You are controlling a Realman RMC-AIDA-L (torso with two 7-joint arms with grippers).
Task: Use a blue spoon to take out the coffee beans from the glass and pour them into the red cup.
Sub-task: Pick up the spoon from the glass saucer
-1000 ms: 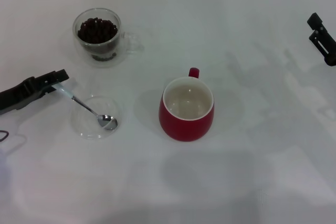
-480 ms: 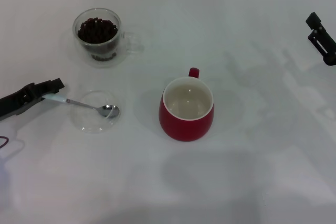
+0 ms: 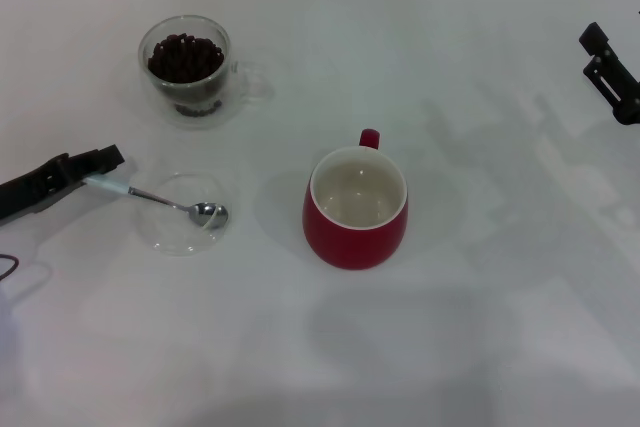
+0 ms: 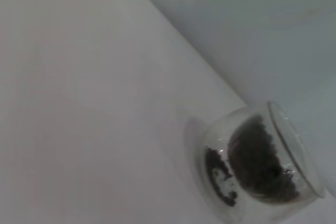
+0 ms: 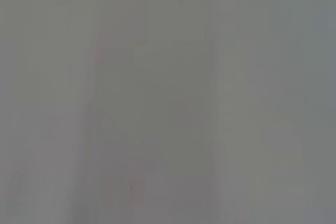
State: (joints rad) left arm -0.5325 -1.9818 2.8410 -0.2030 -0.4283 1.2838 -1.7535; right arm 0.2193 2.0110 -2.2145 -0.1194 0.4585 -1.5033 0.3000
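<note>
The blue spoon (image 3: pixel 160 199) lies nearly level, its pale handle end at my closing left gripper (image 3: pixel 103 169) at the table's left side. Its silver bowl (image 3: pixel 208 214) rests inside a shallow clear dish (image 3: pixel 170 237). The glass (image 3: pixel 187 65), holding dark coffee beans (image 3: pixel 185 55), stands farther back on the left, apart from the gripper; the left wrist view shows the glass (image 4: pixel 252 177) and coffee beans (image 4: pixel 260 163) from the side. The red cup (image 3: pixel 355 212) stands mid-table, its cream inside bare. My right gripper (image 3: pixel 606 65) hangs open at the far right edge.
White tabletop (image 3: pixel 450 347) stretches around everything. The shallow dish sits between the glass and the table's near side, to the left of the red cup. The right wrist view shows only blank grey.
My left gripper shifted slightly nearer, and the spoon swung from a steep diagonal to almost level. The spoon bowl and the dish moved a little farther back.
</note>
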